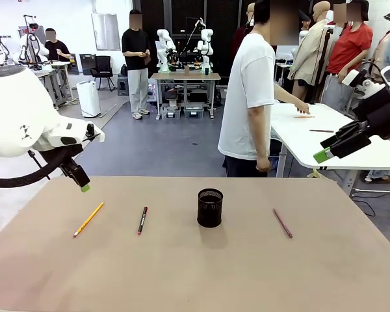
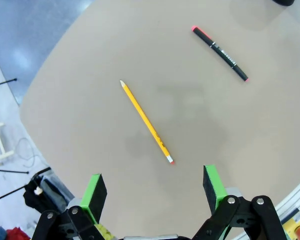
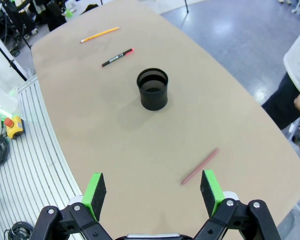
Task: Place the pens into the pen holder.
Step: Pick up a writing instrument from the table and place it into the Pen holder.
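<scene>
Pens [image 1: 88, 219], 3, lie clear of table [image 1: 247, 273] edges; left claw [image 2: 155, 187] and right claw [image 3: 152, 187] gape.

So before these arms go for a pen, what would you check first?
1. The left gripper open and empty: ok, pointed toward the yellow pencil.
2. The right gripper open and empty: ok, pointed toward the pinkish-brown pen.
3. The pen holder upright, mouth unblocked: ok.
4. Pens lying apart, none touching: ok; the black pen with red ends lies between pencil and holder.
5. Hands of the person off the table: ok, standing at the far side.
6. Pens in the holder: not ok, all three lie on the table.
</scene>
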